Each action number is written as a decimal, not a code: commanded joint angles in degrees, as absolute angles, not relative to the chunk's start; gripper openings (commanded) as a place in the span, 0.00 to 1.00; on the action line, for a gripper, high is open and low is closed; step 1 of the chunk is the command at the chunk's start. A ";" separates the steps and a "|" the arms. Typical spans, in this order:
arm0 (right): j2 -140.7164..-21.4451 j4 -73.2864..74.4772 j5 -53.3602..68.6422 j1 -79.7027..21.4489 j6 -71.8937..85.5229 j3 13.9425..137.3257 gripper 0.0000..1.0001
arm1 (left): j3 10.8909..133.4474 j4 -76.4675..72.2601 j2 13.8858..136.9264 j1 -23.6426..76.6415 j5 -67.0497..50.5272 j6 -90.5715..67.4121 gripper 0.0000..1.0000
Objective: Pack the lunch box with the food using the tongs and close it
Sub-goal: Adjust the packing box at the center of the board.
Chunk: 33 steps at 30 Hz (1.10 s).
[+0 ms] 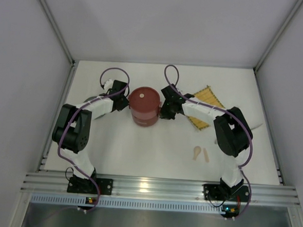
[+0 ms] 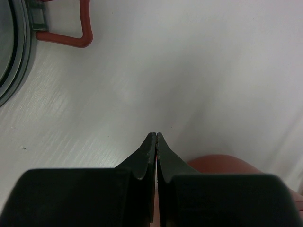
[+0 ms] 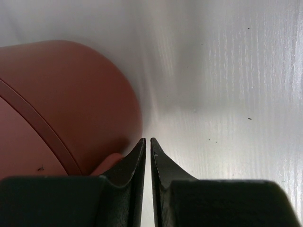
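The lunch box (image 1: 144,106) stands closed at the table's middle, a dark-red cylinder with its lid on. My left gripper (image 1: 123,102) is at its left side, jaws pressed shut with nothing seen between them; the box's red wall (image 2: 222,163) shows just right of the fingers. My right gripper (image 1: 166,111) is at the box's right side, shut to a hairline slit. The red wall (image 3: 61,99) fills the left of that view, and a small red tab (image 3: 103,165) lies against the left finger. No food is in view. Of the tongs, only a thin grey end (image 1: 257,126) shows past the right elbow.
A yellow woven mat (image 1: 210,100) lies at the back right, partly under the right arm. A small beige spoon and a beige stick lie near the front right. In the left wrist view a steel-rimmed round piece (image 2: 10,56) and a red wire loop (image 2: 71,40) sit at the top left.
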<state>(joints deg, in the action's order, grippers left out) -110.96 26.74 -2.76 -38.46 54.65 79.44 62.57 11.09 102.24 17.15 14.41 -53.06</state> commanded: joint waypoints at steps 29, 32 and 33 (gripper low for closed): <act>-110.74 15.47 7.20 -38.85 49.05 83.49 0.00 | 62.22 7.38 101.25 18.98 10.11 -53.00 0.02; -111.36 13.72 9.92 -39.11 48.34 83.85 0.00 | 62.93 7.47 101.78 19.34 9.85 -52.74 0.02; -111.36 11.54 10.71 -39.11 47.99 83.59 0.00 | 63.19 7.64 101.95 19.51 9.76 -52.65 0.02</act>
